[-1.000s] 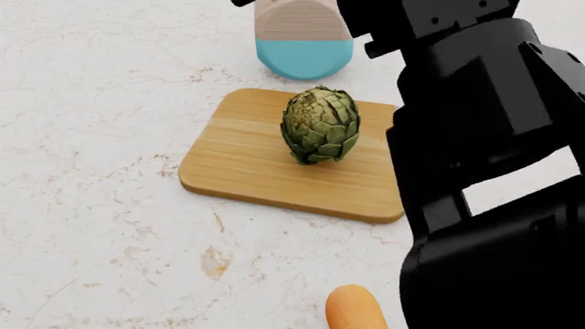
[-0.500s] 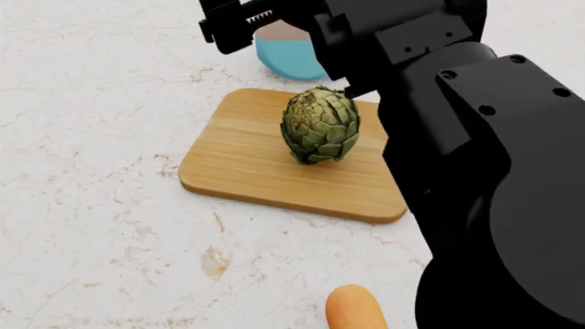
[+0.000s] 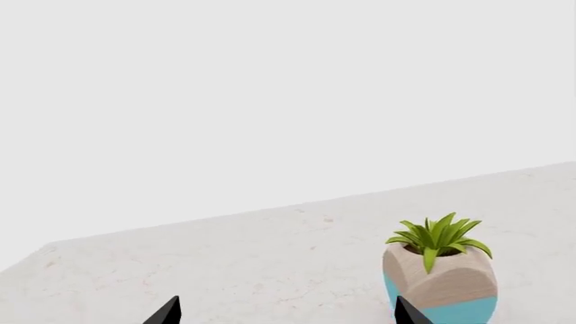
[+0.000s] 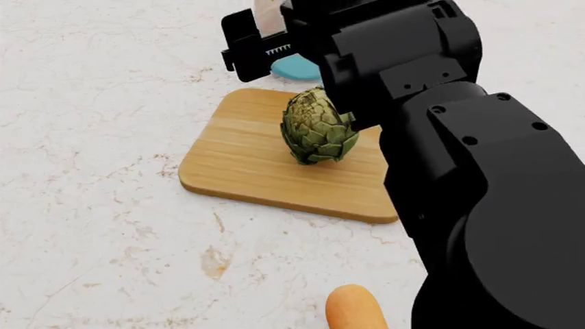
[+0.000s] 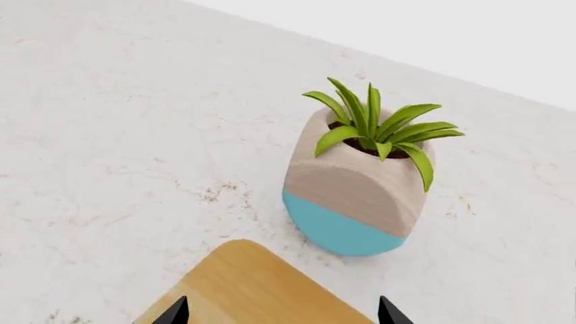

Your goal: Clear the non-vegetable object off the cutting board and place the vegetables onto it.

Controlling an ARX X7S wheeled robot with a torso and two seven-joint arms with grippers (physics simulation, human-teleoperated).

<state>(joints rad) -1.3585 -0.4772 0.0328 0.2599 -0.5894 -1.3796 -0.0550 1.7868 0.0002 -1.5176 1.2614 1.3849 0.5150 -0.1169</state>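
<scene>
One olive-green scaly artichoke-like globe [image 4: 317,127] stood upright on the flat light-brown wooden cutting board with rounded corners [image 4: 245,164], toward the board's far right part, and nothing else lay on the board. The board rested on the pale marbled counter [image 4: 92,137], whose edges and corners lay outside the head view. Just past the board's far edge stood the beige faceted planter with a teal-blue base [image 5: 355,197], apart from the board and holding a tuft of green spiky leaves [image 5: 378,128]; in the head view it was mostly hidden behind the arm. The black right arm [image 4: 457,178] reached over the board's right side, covering its right edge, and the right gripper [image 4: 256,48] hung above the far edge of the board, clear of the globe, clasping nothing; in the right wrist view its two dark fingertips [image 5: 174,312] showed well apart, with the board's far corner between them. The smooth orange-tan rounded end of a squash [image 4: 355,310] lay on the counter nearer the robot than the board, well apart from it. The left gripper [image 3: 283,314] appeared only in its own wrist view, its two black fingertips [image 3: 166,313] spread wide and bare, facing across the counter toward the planter, with the counter's far edge behind it.
</scene>
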